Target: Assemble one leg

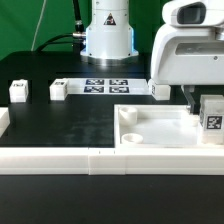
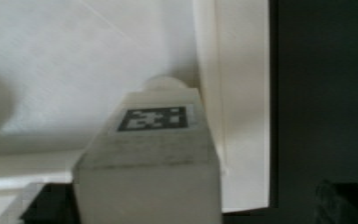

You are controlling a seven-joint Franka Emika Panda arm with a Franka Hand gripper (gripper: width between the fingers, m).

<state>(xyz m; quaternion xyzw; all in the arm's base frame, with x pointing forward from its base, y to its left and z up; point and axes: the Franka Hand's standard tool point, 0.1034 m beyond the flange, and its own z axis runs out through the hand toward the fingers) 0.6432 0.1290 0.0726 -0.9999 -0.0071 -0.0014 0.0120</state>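
The open jaws [image 1: 212, 128] have the leg [image 2: 153, 150] between them, its long axis running straight out from them, tip over the white tray's [image 1: 150, 120] corner wall.

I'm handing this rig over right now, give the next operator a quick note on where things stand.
Pincer: at the exterior view's right, open around a leg with its tag visible, at the right wall of the white tray.
Other legs: three loose on the black table, two at the exterior view's left, one behind the tray.
Marker board: flat by the arm's base.
Done: pincer brought to one leg.
Left: grip it and seat it in the tray; whether it is started cannot be told.
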